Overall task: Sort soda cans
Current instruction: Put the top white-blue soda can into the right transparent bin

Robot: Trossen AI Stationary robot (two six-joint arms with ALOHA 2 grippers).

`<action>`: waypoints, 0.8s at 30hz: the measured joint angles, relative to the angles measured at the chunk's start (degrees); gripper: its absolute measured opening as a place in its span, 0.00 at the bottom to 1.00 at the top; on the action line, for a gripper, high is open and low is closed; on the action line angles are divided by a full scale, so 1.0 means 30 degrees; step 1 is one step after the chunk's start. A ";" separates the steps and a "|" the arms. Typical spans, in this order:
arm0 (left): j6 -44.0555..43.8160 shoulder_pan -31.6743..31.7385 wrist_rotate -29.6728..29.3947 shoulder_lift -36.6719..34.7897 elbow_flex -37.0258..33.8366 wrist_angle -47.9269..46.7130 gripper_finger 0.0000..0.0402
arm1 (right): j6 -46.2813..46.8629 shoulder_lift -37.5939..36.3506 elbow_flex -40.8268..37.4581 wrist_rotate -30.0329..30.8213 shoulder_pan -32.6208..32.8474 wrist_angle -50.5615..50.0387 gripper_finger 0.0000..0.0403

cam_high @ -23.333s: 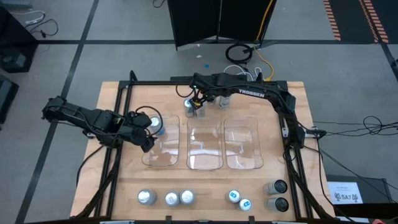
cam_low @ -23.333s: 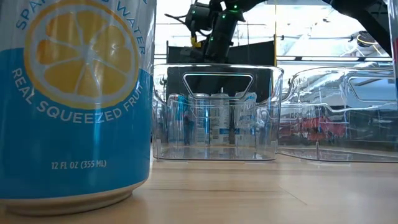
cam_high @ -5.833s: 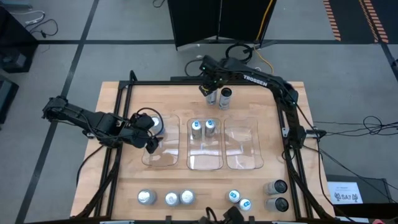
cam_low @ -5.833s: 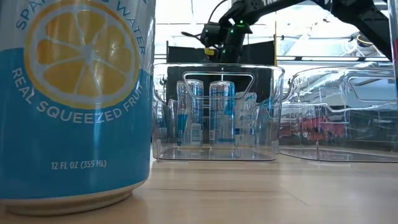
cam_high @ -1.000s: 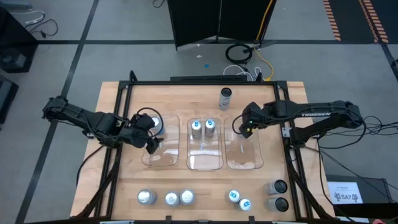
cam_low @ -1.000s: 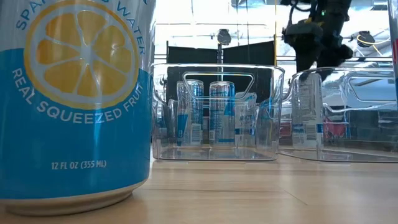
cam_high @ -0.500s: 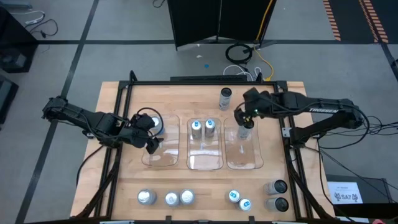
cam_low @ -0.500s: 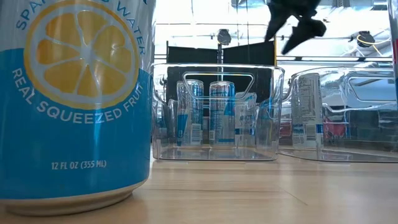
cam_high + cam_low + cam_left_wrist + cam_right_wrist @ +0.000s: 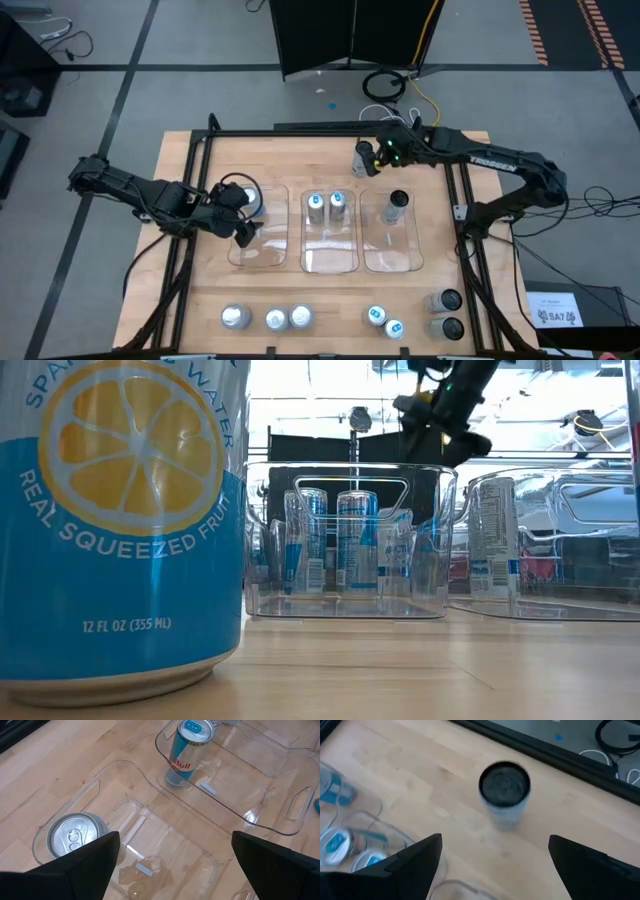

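Overhead looking straight down, low camera level across table (image 9: 200,300), wrist cameras close.

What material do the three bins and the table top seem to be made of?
The bins look like clear, glossy plastic: the wood and the blue-topped cans show through their walls, and their rims catch highlights. The table top looks like pale wood, probably butcher block, with a smooth finish: narrow, plank-like strips with grain run across it.

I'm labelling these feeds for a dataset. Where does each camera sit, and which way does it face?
High: overhead, straight down on the table, both arms.
Low: table height, level through the bins; right pincer above.
Left wrist: looks past its open pincer into the left bin.
Right wrist: looks past its open pincer at the dark-topped can, shared with high.
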 joint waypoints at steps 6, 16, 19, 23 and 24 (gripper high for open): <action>0.0044 -0.0001 0.0000 0.0007 0.0000 0.0000 0.98 | -0.1475 0.1274 0.0000 -0.1436 -0.1543 0.1542 0.89; 0.0102 0.0005 0.0000 0.0000 0.0000 -0.0008 0.98 | -0.3143 0.3169 0.0000 -0.1924 -0.2571 0.2341 0.89; 0.0102 -0.0002 0.0000 0.0002 0.0000 -0.0015 0.98 | -0.3371 0.3277 0.0000 -0.1934 -0.2673 0.2839 0.89; 0.0095 0.0005 0.0000 0.0007 0.0000 -0.0007 0.98 | -0.3551 0.3255 0.0000 -0.1914 -0.2742 0.3326 0.89; 0.0095 0.0004 -0.0006 0.0000 0.0000 -0.0007 0.98 | -0.3623 0.3255 0.0000 -0.1919 -0.2792 0.3368 0.89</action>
